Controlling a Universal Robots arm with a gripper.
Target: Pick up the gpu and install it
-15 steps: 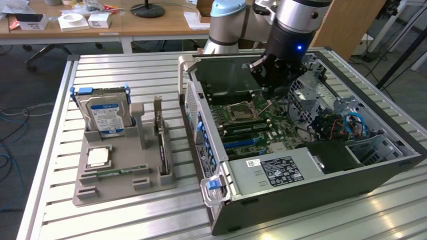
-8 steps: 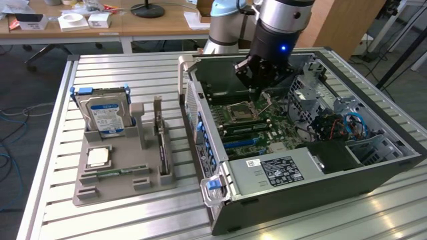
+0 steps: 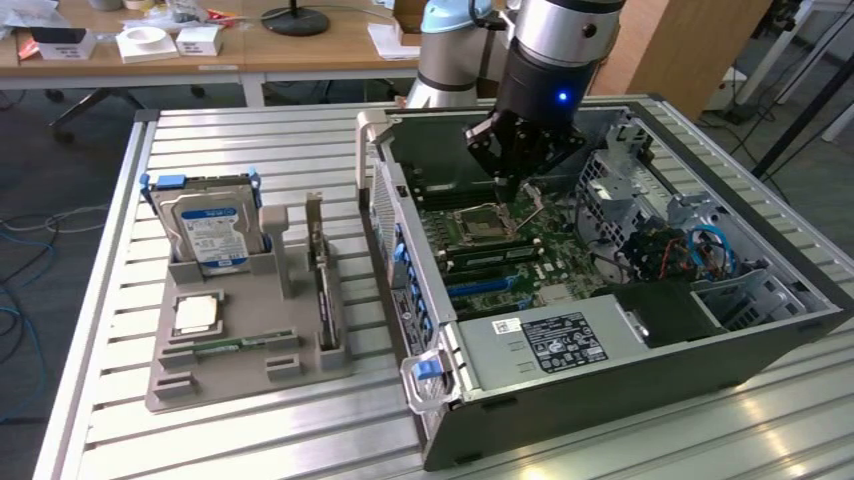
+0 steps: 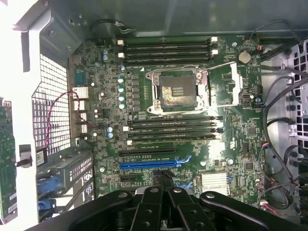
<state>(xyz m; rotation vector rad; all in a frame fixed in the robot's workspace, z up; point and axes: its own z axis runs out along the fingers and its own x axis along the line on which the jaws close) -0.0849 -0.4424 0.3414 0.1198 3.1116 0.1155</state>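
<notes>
Judging the pick as not yet made: gpu [image 3: 320, 268] standing on edge in the grey holder [image 3: 180, 390], left-centre of the exterior frame. Needing a square grasp along its top edge, staying clear of components. Hanging wrist-down over the motherboard [image 3: 527, 250], upper centre, with gripper [image 3: 518, 182] clenched on nothing.

Your worktop [image 3: 200, 140], slatted metal, holds: one open computer case [image 3: 641, 370]; one grey parts holder [image 3: 227, 375] beside it.
</notes>
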